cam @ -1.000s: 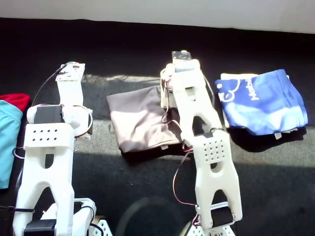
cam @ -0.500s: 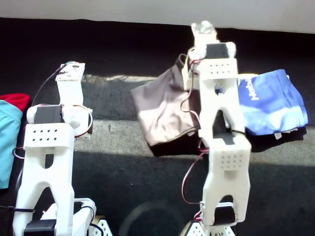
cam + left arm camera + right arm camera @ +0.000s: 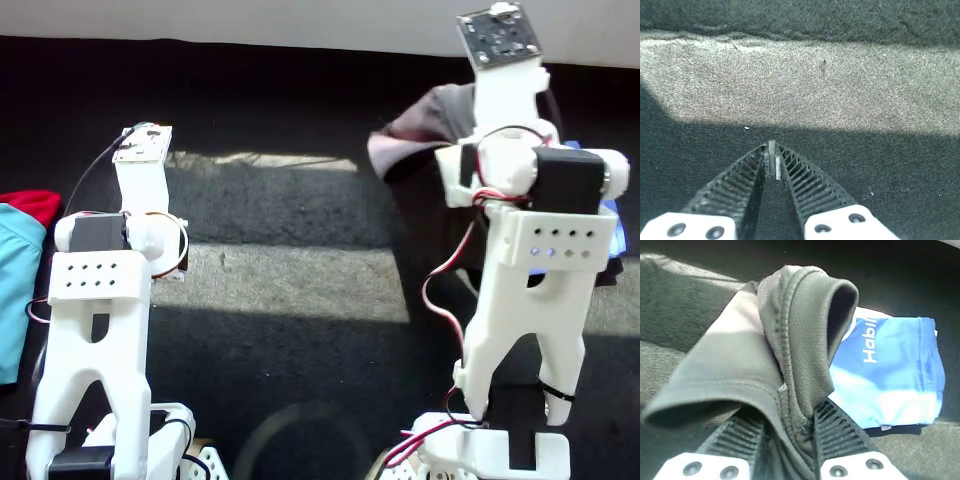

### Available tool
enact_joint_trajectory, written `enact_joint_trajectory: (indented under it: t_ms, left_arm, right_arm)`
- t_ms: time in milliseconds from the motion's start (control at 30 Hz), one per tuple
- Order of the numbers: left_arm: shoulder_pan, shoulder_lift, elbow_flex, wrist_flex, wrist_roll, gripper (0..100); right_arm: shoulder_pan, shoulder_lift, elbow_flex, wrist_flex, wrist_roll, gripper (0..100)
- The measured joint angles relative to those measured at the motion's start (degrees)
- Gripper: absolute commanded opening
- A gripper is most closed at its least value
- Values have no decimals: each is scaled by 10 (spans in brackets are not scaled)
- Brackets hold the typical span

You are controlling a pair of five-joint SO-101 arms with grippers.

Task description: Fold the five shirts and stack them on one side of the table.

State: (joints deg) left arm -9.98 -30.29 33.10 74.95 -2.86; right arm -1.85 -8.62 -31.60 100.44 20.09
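Note:
My right gripper (image 3: 790, 427) is shut on the folded grey shirt (image 3: 785, 340), which hangs lifted off the table. From above, the grey shirt (image 3: 430, 125) shows at the far right beside the right arm (image 3: 530, 250). Below it lies the folded blue shirt (image 3: 895, 375) with white print; the arm covers most of the blue shirt (image 3: 618, 225) in the high view. My left gripper (image 3: 771, 160) is shut with nothing in it, low over the dark mat. Red (image 3: 30, 205) and teal (image 3: 18, 280) shirts lie at the left edge.
The black tabletop (image 3: 280, 330) has a sunlit band (image 3: 270, 280) across its middle. The left arm (image 3: 100, 300) stands at the near left. A pale wall edge (image 3: 250, 20) runs along the back.
The right arm has carried the grey shirt up off the table's middle and rightward, to above the blue shirt. The left arm has stayed still.

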Motion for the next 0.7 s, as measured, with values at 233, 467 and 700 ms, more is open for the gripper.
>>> enact_joint_trajectory:
  t_ms: [233,467,700]
  left_arm:
    - [0,0,0,0,0,9]
    - [0,0,0,0,0,9]
    - [0,0,0,0,0,9]
  right_arm:
    - [104,2,4,-52,62,6]
    - [171,134,4,-115,95,6]
    - [218,300,4,-224,123,6]
